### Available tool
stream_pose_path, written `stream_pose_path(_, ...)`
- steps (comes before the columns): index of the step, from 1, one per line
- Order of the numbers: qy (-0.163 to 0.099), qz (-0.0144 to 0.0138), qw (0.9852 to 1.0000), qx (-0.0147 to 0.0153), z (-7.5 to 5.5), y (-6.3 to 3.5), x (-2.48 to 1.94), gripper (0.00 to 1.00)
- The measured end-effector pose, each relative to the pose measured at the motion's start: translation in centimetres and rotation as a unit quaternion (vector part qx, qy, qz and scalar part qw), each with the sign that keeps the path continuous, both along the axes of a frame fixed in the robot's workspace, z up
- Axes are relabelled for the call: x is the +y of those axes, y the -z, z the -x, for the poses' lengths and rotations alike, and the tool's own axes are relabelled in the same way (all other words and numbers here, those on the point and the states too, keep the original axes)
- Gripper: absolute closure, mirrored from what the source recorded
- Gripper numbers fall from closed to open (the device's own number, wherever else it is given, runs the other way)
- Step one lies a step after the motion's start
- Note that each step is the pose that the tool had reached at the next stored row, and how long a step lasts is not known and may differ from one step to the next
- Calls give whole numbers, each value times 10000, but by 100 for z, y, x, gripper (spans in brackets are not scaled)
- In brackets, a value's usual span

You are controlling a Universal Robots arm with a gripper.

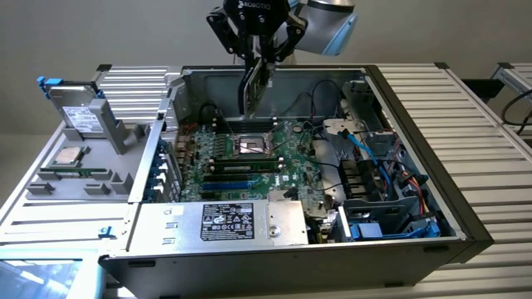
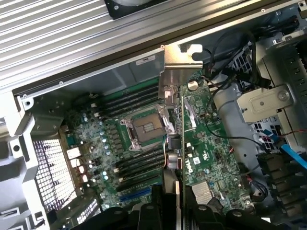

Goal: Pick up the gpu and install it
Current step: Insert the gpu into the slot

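The gpu (image 1: 253, 87) hangs on edge from my gripper (image 1: 259, 59), which is shut on its upper end. It hovers over the back part of the green motherboard (image 1: 275, 177) inside the open computer case (image 1: 415, 124), just above the empty processor socket (image 1: 249, 147). From the wrist view the gpu (image 2: 183, 143) appears edge-on, with its silver bracket (image 2: 178, 64) at the far end near the case wall. My gripper (image 2: 171, 196) clamps the card at the near end. The motherboard (image 2: 211, 153) lies below it.
A silver hard drive (image 1: 79, 115) and a processor chip (image 1: 66, 159) rest on the grey fixture at the exterior view's left. The power supply (image 1: 220, 221) fills the case's near side. Blue and black cables (image 1: 365, 156) and drive bays crowd the case's right side.
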State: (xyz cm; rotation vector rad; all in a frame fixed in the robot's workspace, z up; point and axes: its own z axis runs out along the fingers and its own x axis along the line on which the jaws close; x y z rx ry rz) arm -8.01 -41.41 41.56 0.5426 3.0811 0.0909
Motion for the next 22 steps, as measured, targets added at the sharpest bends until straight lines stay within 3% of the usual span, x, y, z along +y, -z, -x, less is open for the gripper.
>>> stream_pose_path(6, -540, 0, 9985, 0, -3, 2, 0, 71)
stream_pose_path(11, -999, 0, 9950, 0, -5, 5, 0, 71)
stream_pose_path(17, -1540, 0, 9881, 0, -8, 10, 0, 71)
stream_pose_path(22, -1985, -1, 9801, 0, -10, 14, 0, 71)
